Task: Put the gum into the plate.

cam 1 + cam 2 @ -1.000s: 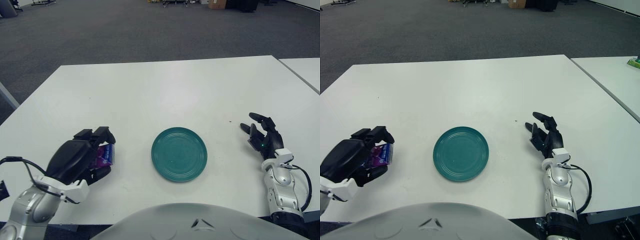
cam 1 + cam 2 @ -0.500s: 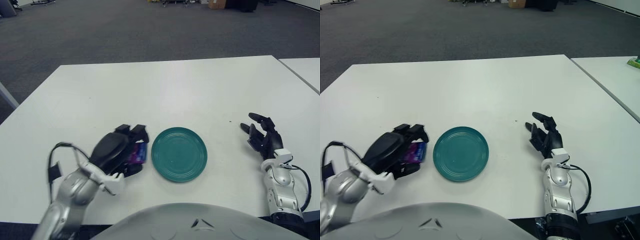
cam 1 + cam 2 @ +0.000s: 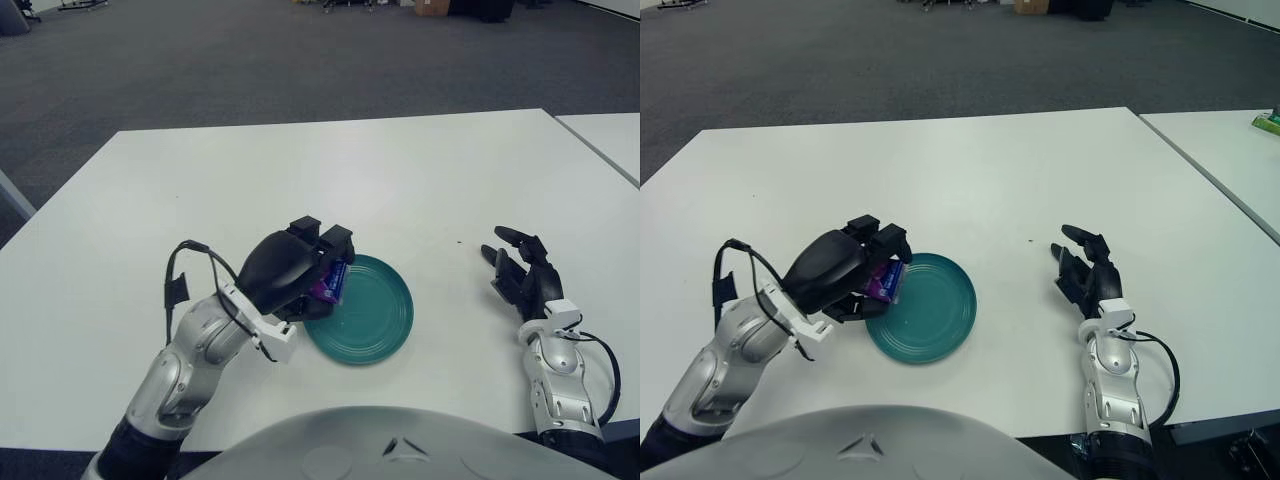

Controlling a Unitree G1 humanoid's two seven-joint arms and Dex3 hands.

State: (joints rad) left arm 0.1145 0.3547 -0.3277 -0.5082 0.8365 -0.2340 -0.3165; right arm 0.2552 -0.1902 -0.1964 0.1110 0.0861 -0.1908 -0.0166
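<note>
The left hand has its black fingers curled around the gum, a small purple-and-blue pack that shows between the fingertips. Hand and pack sit over the left rim of the plate, a round teal dish on the near middle of the white table. Whether the gum touches the plate cannot be told; it is in the hand's grasp (only its right end peeks out past the fingers). The dish's bare teal surface, with faint concentric rings, holds nothing else, and its right and near parts are uncovered.

The right hand shows well to the right of the plate, near the table's right side, fingers spread and relaxed, holding nothing. A second white table stands to the right, with a small green object on its far edge.
</note>
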